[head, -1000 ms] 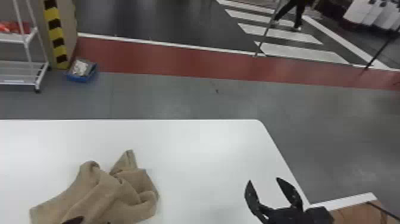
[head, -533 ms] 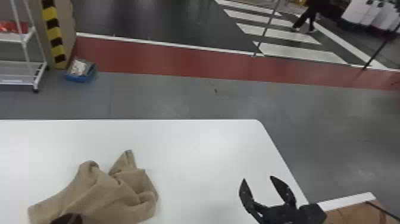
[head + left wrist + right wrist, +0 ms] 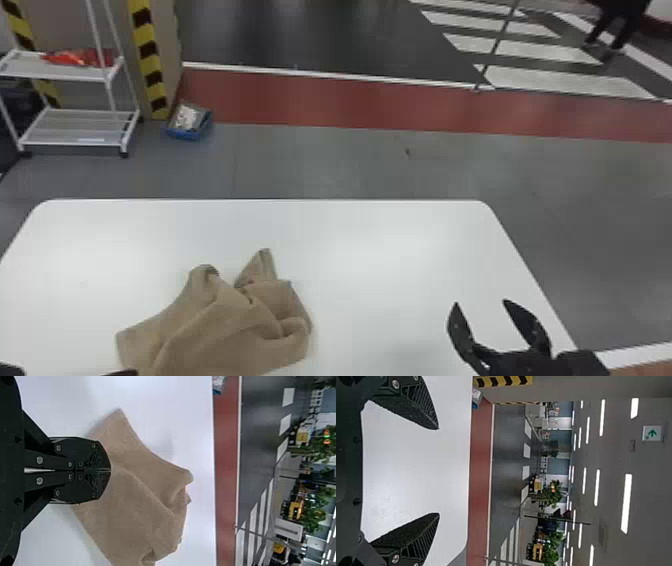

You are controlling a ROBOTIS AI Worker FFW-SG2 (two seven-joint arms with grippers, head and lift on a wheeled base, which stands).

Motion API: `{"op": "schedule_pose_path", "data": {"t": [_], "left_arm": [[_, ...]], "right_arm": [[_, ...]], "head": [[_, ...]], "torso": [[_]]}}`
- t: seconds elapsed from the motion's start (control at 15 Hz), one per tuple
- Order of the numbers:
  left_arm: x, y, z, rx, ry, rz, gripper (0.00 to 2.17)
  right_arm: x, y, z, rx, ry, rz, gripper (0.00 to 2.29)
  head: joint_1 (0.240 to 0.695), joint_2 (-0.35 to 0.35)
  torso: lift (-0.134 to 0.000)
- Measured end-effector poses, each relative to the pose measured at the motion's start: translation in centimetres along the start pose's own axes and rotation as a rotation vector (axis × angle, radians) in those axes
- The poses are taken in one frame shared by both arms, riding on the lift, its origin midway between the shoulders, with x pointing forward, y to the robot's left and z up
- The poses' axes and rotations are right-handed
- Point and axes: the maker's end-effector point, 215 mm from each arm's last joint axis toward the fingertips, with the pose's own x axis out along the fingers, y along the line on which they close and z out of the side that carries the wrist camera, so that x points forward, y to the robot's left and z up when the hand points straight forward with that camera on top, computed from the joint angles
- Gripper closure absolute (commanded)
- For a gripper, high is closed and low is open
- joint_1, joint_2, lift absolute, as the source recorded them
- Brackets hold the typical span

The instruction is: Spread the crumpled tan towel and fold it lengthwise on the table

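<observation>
Our flat-fingered black left gripper (image 3: pixel 121 373) is closed over the crumpled tan cloth towel (image 3: pixel 220 330); we cannot tell if it pinches any. Our matching right gripper (image 3: pixel 481 302) gapes wide, empty.

This is a big indoor hall, fitted out like a stretch of street — a test or demonstration floor, most likely. White crossing stripes (image 3: pixel 545 82) and a red lane (image 3: pixel 320 102) mark the ground, rows of strip lights (image 3: pixel 626 502) line the ceiling beside a green arrow sign (image 3: pixel 652 433) — and those seem to be trees (image 3: pixel 553 490) farther off.
</observation>
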Motion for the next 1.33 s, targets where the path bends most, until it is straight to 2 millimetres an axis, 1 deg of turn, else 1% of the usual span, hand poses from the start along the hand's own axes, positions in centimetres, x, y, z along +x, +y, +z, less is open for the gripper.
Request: {"op": "schedule_pose_path", "data": {"t": [0.07, 0.2, 0.27, 0.4, 0.47, 0.53, 0.6, 0.67, 0.73, 0.93, 1.07, 1.2, 1.33], "left_arm": [[1.1, -1.1, -1.8, -0.009, 0.058, -0.019, 0.55], [3.1, -2.4, -4.6, -0.005, 0.148, -0.033, 0.55], [4.0, -2.5, -5.6, -0.008, 0.173, -0.030, 0.55], [5.4, -2.8, -6.4, -0.005, 0.196, -0.022, 0.56], [6.0, -2.6, -6.6, 0.000, 0.203, -0.002, 0.58], [6.3, -2.3, -6.7, 0.008, 0.204, 0.021, 0.79], [6.5, -2.3, -6.5, 0.019, 0.195, 0.038, 1.39], [6.7, -2.3, -6.1, 0.030, 0.180, 0.044, 2.03], [6.6, -2.2, -5.7, 0.039, 0.162, 0.056, 2.14], [5.4, -1.6, -4.3, 0.040, 0.120, 0.086, 2.14], [3.3, -1.0, -2.0, 0.020, 0.070, 0.075, 2.14], [-0.2, 0.1, 1.3, -0.042, 0.018, 0.045, 2.14], [-3.6, 0.4, 3.9, -0.124, 0.000, 0.003, 2.14]], "right_arm": [[0.0, 0.0, 0.0, 0.000, 0.000, 0.001, 0.11], [0.0, 0.1, 0.0, 0.000, 0.001, 0.000, 0.11], [0.0, 0.0, -0.1, 0.000, 0.001, -0.001, 0.11], [0.0, 0.0, -0.1, -0.001, 0.002, -0.001, 0.11], [0.0, 0.0, -0.2, 0.000, 0.003, -0.001, 0.11], [-0.1, 0.0, -0.2, 0.000, 0.004, -0.001, 0.11], [-0.1, 0.0, -0.2, 0.000, 0.004, -0.001, 0.11], [-0.1, 0.0, -0.3, 0.000, 0.005, -0.001, 0.11], [-0.1, 0.0, -0.3, 0.000, 0.006, -0.001, 0.11], [-0.1, 0.0, -0.5, 0.000, 0.009, -0.001, 0.11], [-0.1, 0.0, -0.5, 0.000, 0.010, -0.001, 0.11], [0.0, 0.0, -0.7, 0.000, 0.013, -0.001, 0.11], [0.1, 0.0, -0.8, 0.000, 0.014, -0.001, 0.11]], "head": [[0.695, -0.234], [0.695, -0.262], [0.695, -0.276], [0.695, -0.285], [0.695, -0.287], [0.695, -0.284], [0.695, -0.282], [0.695, -0.282], [0.695, -0.281], [0.695, -0.270], [0.695, -0.252], [0.695, -0.231], [0.695, -0.205]], "torso": [[0.000], [0.000], [0.000], [0.000], [0.000], [0.000], [0.000], [0.000], [0.000], [0.000], [0.000], [0.000], [0.000]]}}
